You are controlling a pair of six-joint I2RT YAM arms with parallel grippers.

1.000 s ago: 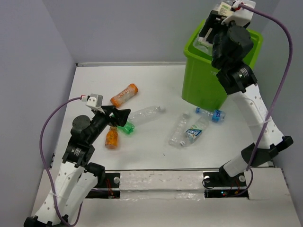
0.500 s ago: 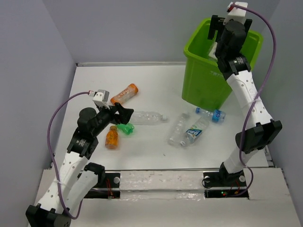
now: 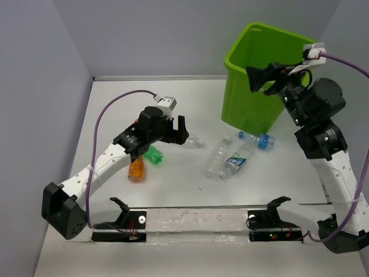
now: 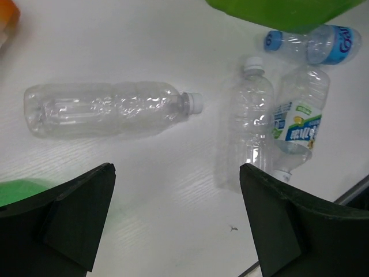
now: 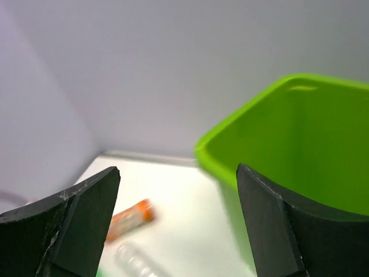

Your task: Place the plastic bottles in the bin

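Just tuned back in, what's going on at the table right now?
The left gripper hangs over the table, jaws open and empty, next to a clear bottle lying on its side. The right gripper is up beside the bin, jaws open, holding nothing. Three other bottles lie near the bin.

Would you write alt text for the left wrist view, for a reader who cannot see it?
The open left gripper hovers over a clear crinkled plastic bottle on the white table. Three more clear bottles lie to its right, near the lime-green plastic bin.
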